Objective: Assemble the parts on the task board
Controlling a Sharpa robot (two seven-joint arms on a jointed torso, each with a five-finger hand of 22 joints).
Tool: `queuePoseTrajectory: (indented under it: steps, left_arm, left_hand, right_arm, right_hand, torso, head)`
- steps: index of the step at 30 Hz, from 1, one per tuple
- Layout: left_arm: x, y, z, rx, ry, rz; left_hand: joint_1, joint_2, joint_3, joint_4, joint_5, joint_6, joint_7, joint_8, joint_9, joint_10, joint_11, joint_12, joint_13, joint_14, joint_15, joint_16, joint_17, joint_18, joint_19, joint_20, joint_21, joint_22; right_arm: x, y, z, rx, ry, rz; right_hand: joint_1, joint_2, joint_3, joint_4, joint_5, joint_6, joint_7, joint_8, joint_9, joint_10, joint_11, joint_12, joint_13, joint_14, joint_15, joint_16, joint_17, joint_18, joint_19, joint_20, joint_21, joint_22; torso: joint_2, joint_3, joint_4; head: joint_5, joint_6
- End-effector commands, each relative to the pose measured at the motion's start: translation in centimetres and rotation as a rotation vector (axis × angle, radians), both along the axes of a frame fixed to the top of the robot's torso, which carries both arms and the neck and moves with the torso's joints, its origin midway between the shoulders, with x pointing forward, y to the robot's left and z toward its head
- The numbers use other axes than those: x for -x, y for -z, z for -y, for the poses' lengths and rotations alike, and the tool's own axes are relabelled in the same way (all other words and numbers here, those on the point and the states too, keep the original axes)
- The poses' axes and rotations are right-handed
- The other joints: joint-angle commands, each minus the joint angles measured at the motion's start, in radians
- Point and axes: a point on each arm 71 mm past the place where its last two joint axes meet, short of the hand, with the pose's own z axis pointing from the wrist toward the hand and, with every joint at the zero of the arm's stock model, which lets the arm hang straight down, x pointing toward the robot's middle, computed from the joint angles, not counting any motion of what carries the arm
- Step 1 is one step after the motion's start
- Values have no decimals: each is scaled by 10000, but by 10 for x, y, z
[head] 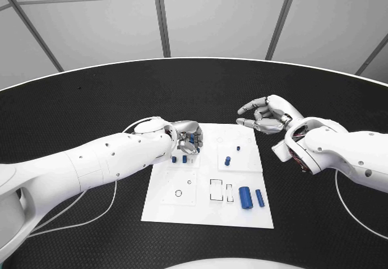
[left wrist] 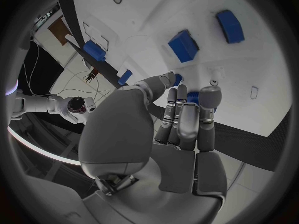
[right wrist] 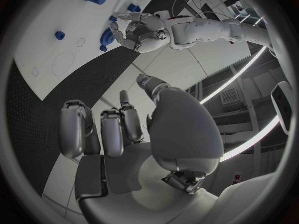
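Step in hand: by my reading, the left hand (head: 189, 138) is working at the far left part of the white board (head: 162, 210), over two small blue pieces (head: 179, 159) that stand in it just below the fingers.
Left hand: fingers bent and curled toward the thumb, pointing down at the board; in the left wrist view a small blue piece (left wrist: 209, 97) sits at the fingertips, but whether it is pinched or only touched I cannot tell.
Right hand: the right hand (head: 264, 114) hovers off the board's far right corner above the black table (head: 81, 101), fingers curled loosely and apart, holding nothing.
Parts on the board: two blue cylinders (head: 250, 197) lie side by side near the right edge (the bigger one to the left), beside two rectangular slots (head: 219, 189); two more small blue pieces (head: 232, 156) stand in the upper right panel; a round hole (head: 178, 193) shows in the lower left panel.
Next move: probably seating the piece at the left fingertips squarely, then fetching a lying cylinder, which calls for a grip from above.
In the way: the left forearm crosses the board's left edge; a white cable (head: 97, 210) trails on the table beside it, apart from the parts.
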Motion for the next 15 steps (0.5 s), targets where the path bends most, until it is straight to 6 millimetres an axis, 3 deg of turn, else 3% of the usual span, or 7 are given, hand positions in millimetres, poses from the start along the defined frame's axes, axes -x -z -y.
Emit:
queuePoseTrajectory:
  steps: [1,15]
  left_arm:
    - [0,1,0,-64,-25,-61]
    - [0,8,0,-174,-154,-207]
  left_hand:
    - [-65,82,-3,-32,-50,88,5,16,1,73,-10,-9,0,73,-6,54,-3,-89,81,-16,57,35]
    - [-341,-43,-228,25,-66,77,-1,-16,-27,40,-3,-35,-4,119,-4,71,7,-101,90,-22,110,92]
  right_arm:
    - [0,0,0,1,-6,-5]
    - [0,0,-1,1,-24,-10]
  right_hand:
    - [-54,-21,-6,61,52,-63,-9,31,-15,-11,-25,19,853,814,-72,-18,1643,101,209,-87,-15,519]
    - [-51,-16,-2,62,61,-58,-10,37,-15,-7,-26,23,856,814,-73,-19,1642,101,211,-87,-13,521]
  torso:
    - [-1,5,-2]
    - [8,5,-4]
  head:
    - [13,-1]
    - [-9,-12]
